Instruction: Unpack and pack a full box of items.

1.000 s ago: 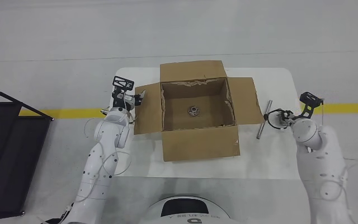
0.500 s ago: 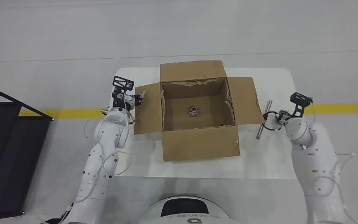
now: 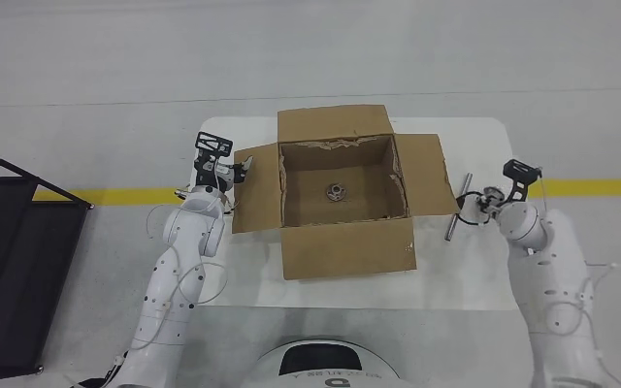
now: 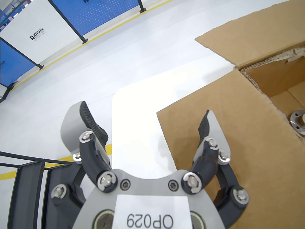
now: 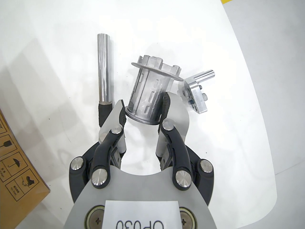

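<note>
An open cardboard box (image 3: 340, 250) stands mid-table with its flaps spread out. On its floor lies a small metal flange (image 3: 333, 191), also seen past the box wall (image 4: 297, 119). My left gripper (image 4: 145, 113) hovers open and empty over the box's left flap (image 3: 254, 189). To the right of the box, my right gripper (image 5: 143, 110) is closing on a grey cast metal housing (image 5: 150, 89), low over the table. A steel rod (image 5: 104, 67) with a black middle lies beside it, nearer the box (image 3: 457, 207). A small bracket with a pin (image 5: 196, 91) lies on the housing's other side.
The white table (image 3: 466, 281) has rounded corners, and its right edge is close to my right gripper (image 3: 473, 207). A black rack (image 3: 24, 262) stands on the floor to the left. A yellow floor line runs under the table.
My right arm has shifted a little toward the box with its gripper closing on the housing, and is still moving. The left arm, box and flange have not moved.
</note>
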Tool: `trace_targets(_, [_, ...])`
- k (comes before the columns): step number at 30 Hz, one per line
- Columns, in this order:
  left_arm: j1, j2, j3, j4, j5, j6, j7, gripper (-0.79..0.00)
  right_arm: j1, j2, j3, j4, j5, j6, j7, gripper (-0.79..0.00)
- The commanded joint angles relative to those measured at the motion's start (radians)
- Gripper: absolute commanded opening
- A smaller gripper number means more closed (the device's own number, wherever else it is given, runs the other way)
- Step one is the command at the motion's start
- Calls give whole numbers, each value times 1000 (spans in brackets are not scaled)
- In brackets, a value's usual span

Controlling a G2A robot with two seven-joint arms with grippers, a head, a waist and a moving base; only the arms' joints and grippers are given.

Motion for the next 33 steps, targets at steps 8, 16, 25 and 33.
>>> trace_targets(8, [0,0,0,0,0,0,0,0,-96,5,96,-135,87,-40,-24,-785])
trace_targets(16, [0,0,0,0,0,0,0,0,-238,4,208,-295,207,-96,-63,-785])
trace_targets(25, [0,0,0,0,0,0,0,0,-416,-12,331,-497,507,-316,-181,-785])
trace_targets(33, [0,0,0,0,0,0,0,0,-473,-18,375,-558,478,-258,-262,-785])
